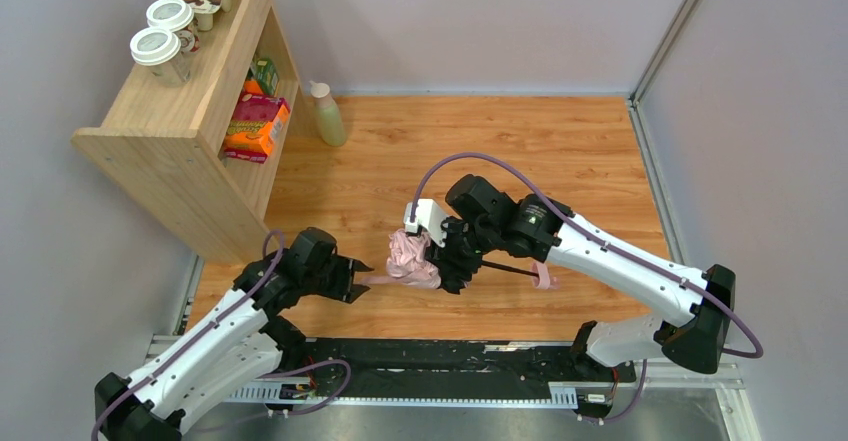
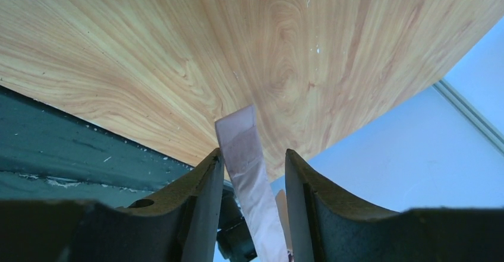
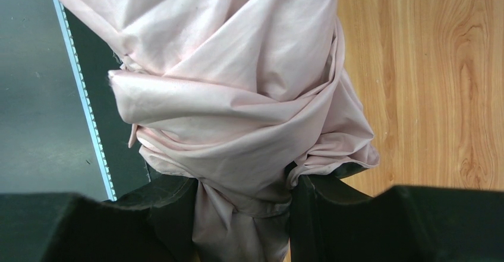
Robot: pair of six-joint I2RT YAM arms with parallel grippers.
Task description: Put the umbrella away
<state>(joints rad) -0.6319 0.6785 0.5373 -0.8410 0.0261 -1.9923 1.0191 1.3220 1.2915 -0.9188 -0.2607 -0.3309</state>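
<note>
The umbrella is being held well above the near middle of the wooden table, between the two arms. Its pale pink canopy is bunching into a loose, wrinkled bundle. The thin black shaft is pointing out of the bundle to the right, under the right arm, and is ending in the small pink handle. The right gripper is squeezing the lower part of the bundle, and the cloth is pressing against both of its fingers. A flat pink strap is running from the bundle to the left and is passing between the fingers of the left gripper. These fingers are standing partly apart; the strap is lying close to one finger and a gap is showing beside the other, so they are not pinching it. Further away, at the far left corner, a wooden shelf is standing with two lidded cups on top and a red box inside. A pale green bottle is standing upright just beside the shelf.
</note>
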